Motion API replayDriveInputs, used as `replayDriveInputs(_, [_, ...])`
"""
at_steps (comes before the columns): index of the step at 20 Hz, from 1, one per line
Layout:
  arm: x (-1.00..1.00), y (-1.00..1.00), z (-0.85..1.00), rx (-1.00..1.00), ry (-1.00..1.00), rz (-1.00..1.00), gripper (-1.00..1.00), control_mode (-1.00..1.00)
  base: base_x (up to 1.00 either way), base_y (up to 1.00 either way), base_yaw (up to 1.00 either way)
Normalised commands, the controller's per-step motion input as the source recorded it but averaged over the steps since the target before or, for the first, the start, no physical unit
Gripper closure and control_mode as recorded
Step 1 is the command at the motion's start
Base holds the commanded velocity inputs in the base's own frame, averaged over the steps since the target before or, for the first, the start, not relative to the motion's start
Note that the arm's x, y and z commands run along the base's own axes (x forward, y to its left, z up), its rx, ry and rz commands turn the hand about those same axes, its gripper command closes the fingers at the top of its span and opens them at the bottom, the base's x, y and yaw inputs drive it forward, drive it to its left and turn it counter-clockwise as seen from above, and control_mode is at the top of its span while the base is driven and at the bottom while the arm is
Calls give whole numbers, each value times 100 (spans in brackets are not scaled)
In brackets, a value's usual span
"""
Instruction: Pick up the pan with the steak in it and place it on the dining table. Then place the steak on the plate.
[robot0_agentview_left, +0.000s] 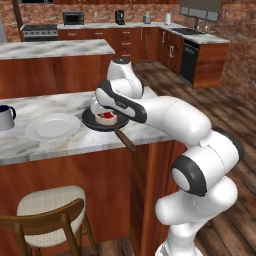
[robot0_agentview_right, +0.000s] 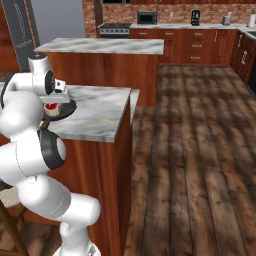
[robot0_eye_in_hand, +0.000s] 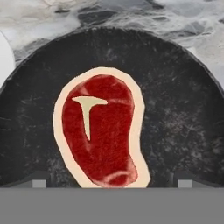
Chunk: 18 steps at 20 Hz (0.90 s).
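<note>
The steak (robot0_eye_in_hand: 101, 131) lay in the middle of the pan (robot0_eye_in_hand: 183, 127), its long axis running from the top of the hand view down to the bottom edge, red face up with a pale fat rim around it. The pan (robot0_agentview_left: 95, 121) rested on the marble desk (robot0_agentview_left: 60, 142) at centre left of the left base view, its brown handle (robot0_agentview_left: 126, 141) reaching toward lower right, out over the desk's edge. The white plate (robot0_agentview_left: 52, 127) sat just beside the pan to its left, and a mug (robot0_agentview_left: 6, 118) stood at the far left edge.

The tool (robot0_eye_in_hand: 109, 183) hung directly above the steak, released and spread wide; its two fingertips (robot0_eye_in_hand: 38, 183) showed at the bottom of the hand view, one on each side of the meat's lower end. Judging by this, the pan was already set down and the lift of the steak remained, a straight drop with the tips closing across the short axis.

The arm covered the tool in both base views, so its gap above the meat was unclear. The right base view showed little of the pan (robot0_agentview_right: 66, 111).
</note>
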Motion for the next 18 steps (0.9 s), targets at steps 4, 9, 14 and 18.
replayDriveInputs(4, [14,2,-8,-2,0,1,-100,-100,0,0,0])
replayDriveInputs(9, [7,9,-11,0,0,1,-100,-100,0,0,0])
replayDriveInputs(14, [1,21,-14,0,0,0,-100,-100,0,0,0])
replayDriveInputs(18, [0,11,-2,0,0,0,-100,-100,0,0,0])
